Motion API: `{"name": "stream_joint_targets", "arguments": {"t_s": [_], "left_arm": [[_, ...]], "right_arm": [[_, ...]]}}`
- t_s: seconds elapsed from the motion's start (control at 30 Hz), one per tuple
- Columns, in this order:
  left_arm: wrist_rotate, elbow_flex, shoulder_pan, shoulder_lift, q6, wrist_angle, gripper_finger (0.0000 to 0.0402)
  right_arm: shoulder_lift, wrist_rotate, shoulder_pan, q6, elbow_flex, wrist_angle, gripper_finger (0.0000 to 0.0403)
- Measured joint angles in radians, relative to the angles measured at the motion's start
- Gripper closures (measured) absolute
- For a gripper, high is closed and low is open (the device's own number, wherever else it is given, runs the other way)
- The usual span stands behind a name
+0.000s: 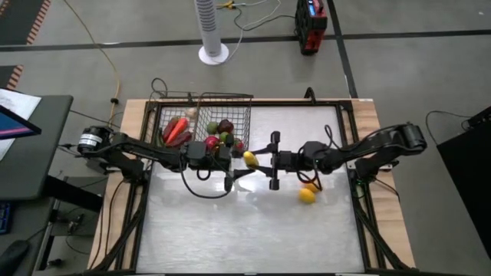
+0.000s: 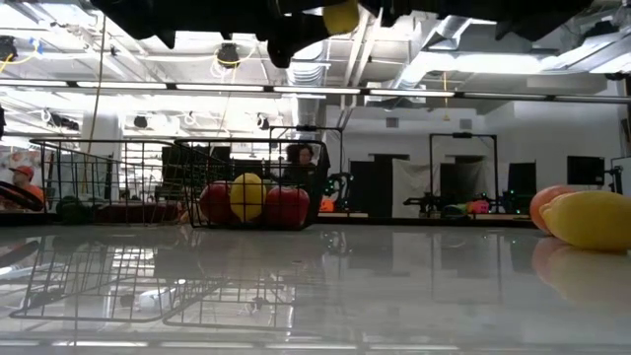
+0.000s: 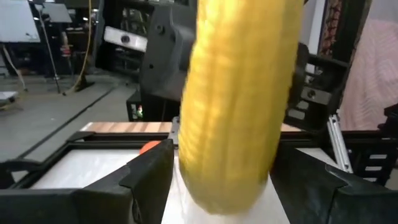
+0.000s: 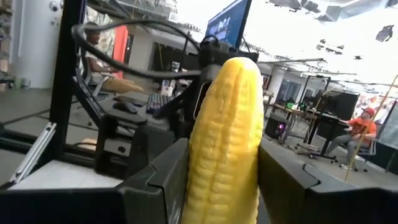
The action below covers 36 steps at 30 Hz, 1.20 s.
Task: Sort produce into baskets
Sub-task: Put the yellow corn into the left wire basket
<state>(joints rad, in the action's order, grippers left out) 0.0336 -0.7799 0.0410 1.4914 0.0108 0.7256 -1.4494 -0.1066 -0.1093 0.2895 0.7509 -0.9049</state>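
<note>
A yellow toy corn cob (image 1: 250, 159) stands upright in the air over the middle of the table, between my two grippers; the low view shows it high above the tabletop (image 2: 340, 15). My right gripper (image 1: 265, 161) is shut on the cob (image 4: 224, 143). My left gripper (image 1: 236, 161) is open, with a finger on either side of the cob (image 3: 236, 106); a thin strip of table shows between one finger (image 3: 152, 174) and the cob. Behind my left gripper stand the two black wire baskets (image 1: 203, 100), which hold red, green, dark red and long red produce (image 1: 219, 134). My right gripper pinches the corn cob's two sides (image 4: 198, 180) between its two fingers, level, coming from the table's right side. The fingers lie across the cob. The cob stands upright with its tip (image 4: 239, 65) above the fingers, lifted clear of the table.
An orange round fruit and a yellow one (image 1: 308, 192) lie on the table to the right of centre, under my right arm; they show at the right of the low view (image 2: 592, 217). People sit in the room beyond the table.
</note>
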Motion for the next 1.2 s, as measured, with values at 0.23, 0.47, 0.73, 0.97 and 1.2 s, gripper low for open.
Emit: {"name": "stream_joint_targets", "arguments": {"t_s": [0.23, 0.47, 0.73, 0.97, 1.2], "left_arm": [[0.029, 0.000, 0.000, 0.000, -0.034, -0.009, 0.0239], [0.045, -0.001, -0.001, -0.001, -0.009, -0.008, 0.0253], [0.101, -0.002, -0.027, -0.059, 0.006, -0.132, 0.0238], [0.233, -0.002, -0.116, -0.160, 0.003, -0.416, 0.0234], [0.391, -0.001, -0.190, -0.220, 0.046, -0.712, 0.0232]], "right_arm": [[-0.029, -0.004, 0.000, 0.000, 0.000, -0.024, 0.0203], [-0.003, -0.003, -0.001, -0.007, 0.000, -0.001, 0.0128], [0.156, -0.069, -0.002, -0.048, 0.001, 0.220, 0.0059], [0.310, -0.159, -0.002, -0.115, 0.002, 0.486, 0.0054], [0.372, -0.164, -0.002, -0.257, 0.002, 0.764, 0.0064]]}}
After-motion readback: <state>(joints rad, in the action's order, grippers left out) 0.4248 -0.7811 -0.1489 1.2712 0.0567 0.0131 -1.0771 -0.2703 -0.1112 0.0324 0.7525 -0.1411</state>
